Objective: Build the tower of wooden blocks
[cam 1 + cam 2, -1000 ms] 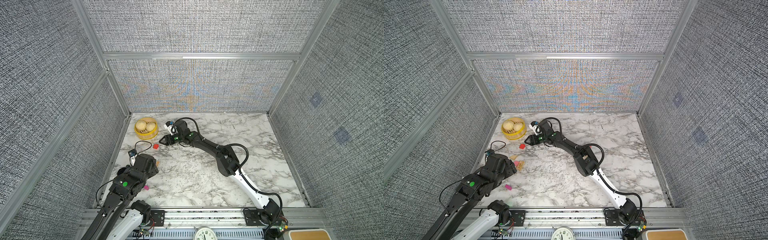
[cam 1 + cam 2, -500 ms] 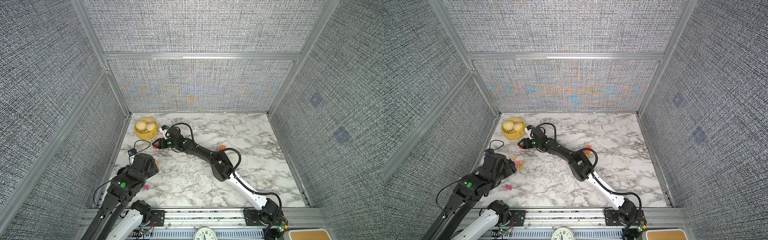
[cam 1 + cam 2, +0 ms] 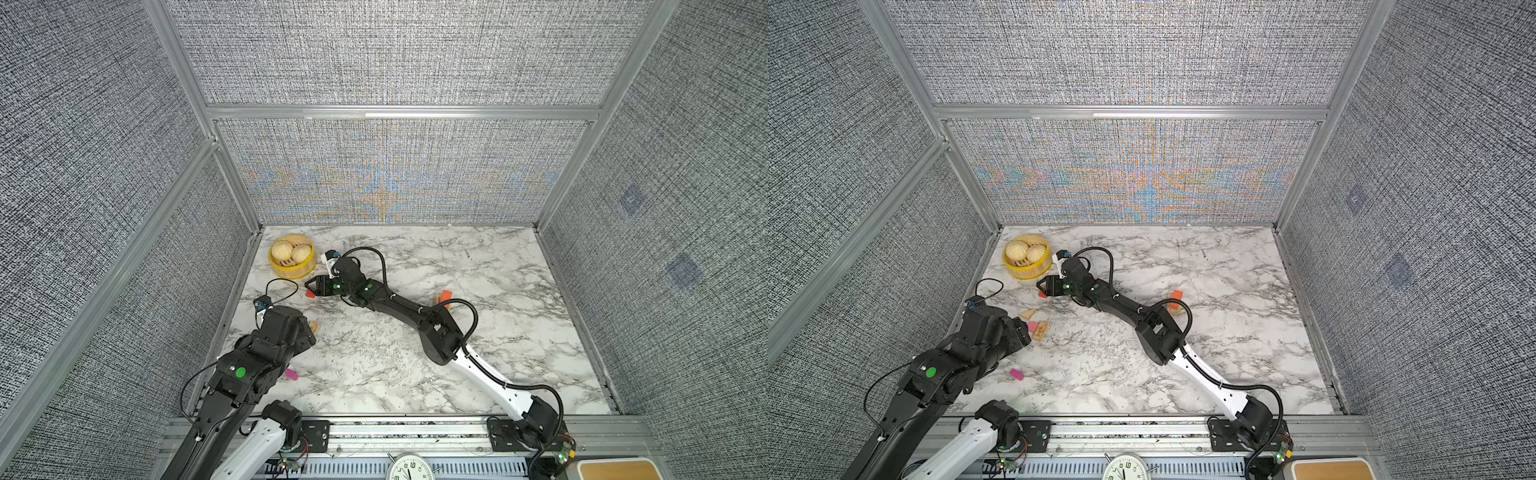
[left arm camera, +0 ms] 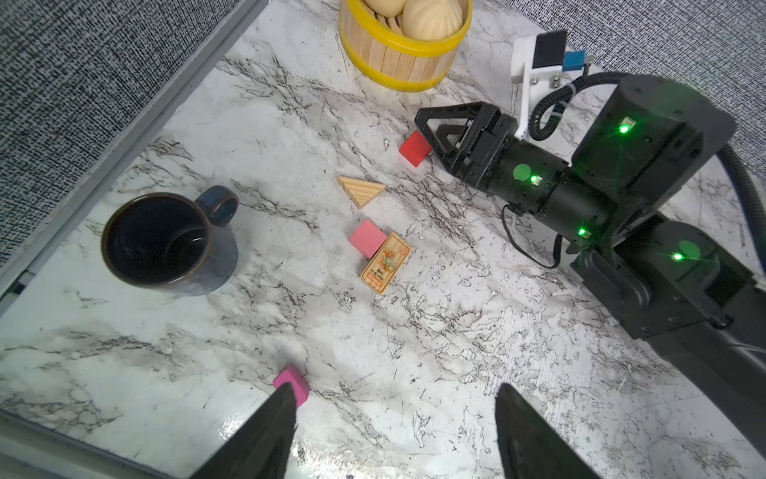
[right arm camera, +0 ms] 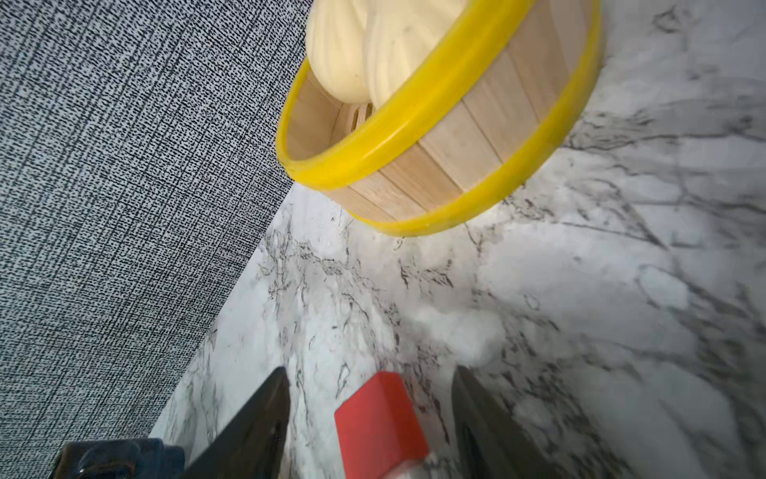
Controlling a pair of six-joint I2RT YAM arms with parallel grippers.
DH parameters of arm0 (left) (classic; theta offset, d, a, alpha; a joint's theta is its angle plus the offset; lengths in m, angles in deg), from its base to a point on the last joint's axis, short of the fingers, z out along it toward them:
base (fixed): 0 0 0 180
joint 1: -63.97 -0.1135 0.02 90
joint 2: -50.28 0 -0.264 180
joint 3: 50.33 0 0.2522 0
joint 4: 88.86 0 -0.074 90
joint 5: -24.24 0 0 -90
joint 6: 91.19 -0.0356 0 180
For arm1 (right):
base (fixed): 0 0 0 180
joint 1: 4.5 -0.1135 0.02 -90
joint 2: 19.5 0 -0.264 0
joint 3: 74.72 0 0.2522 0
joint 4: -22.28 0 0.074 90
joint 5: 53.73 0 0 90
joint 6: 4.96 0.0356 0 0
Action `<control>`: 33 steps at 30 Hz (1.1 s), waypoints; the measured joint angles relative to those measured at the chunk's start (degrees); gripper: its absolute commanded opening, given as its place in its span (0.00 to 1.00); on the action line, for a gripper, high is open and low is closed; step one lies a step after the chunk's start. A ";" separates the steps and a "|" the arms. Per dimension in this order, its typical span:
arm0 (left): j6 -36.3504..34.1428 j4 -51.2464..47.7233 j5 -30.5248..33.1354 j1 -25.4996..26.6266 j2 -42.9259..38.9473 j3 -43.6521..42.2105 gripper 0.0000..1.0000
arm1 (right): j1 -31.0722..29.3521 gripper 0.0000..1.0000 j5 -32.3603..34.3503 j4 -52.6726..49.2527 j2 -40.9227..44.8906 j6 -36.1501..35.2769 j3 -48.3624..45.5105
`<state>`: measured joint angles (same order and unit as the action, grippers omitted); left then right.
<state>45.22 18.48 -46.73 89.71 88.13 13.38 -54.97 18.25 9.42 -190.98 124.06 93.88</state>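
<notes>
Right claw (image 3: pixel 312 286) is sitting low at left-centre of both top views, just below the yellow-rimmed bamboo steamer (image 3: pixel 293 272) that is holding two buns (image 3: pixel 291 251). Its jaws are standing open around the small red wood cube (image 5: pixel 379 419), which is lying on the white marble table (image 3: pixel 415 353). The right wrist view is showing a gap on each side of the cube, so it is not gripped.

Left claw (image 4: pixel 393 385) is hovering at lower left of the top views, jaws wide and holding nothing. The magenta block (image 4: pixel 294 379) is lying just beside one fingertip (image 4: pixel 282 398), partly hidden by it.

Between the two claws, the tan wood triangle (image 4: pixel 361 190) is lying apart from the pink cube (image 4: pixel 367 238), which is touching the tan flat bar with a dragon print (image 4: pixel 386 263).

The tower (image 3: pixel 1175 301) is standing right of centre with orange and lime green showing, partly hidden behind the right forearm (image 3: pixel 1125 309). The dark mug (image 4: pixel 166 240) is showing in the left wrist view, upright.
</notes>
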 measured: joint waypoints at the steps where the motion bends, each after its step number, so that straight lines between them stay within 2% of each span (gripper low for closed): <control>1: -0.20 -0.39 0.15 0.00 -0.22 0.63 0.77 | -0.20 0.63 0.04 0.00 -0.11 0.00 0.22; 8: -1.51 -3.04 0.48 0.00 -0.85 4.22 0.77 | -1.53 0.60 1.05 -1.38 -0.13 -2.95 0.50; 18: -2.47 -5.68 0.28 0.00 -1.38 6.05 0.76 | -3.63 0.59 2.84 -5.33 1.62 -11.43 -1.16; 26: -2.47 -6.97 0.31 0.00 -3.06 6.05 0.76 | -5.46 0.58 8.20 -6.62 2.36 -18.38 -2.12; 33: -2.45 -7.69 0.33 0.00 -4.35 5.70 0.76 | -6.49 0.49 12.87 -7.30 2.36 -21.77 -2.14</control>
<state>42.77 10.79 -46.40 89.71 83.78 19.09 -61.47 31.12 2.12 -188.62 102.29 91.74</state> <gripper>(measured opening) 0.758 0.511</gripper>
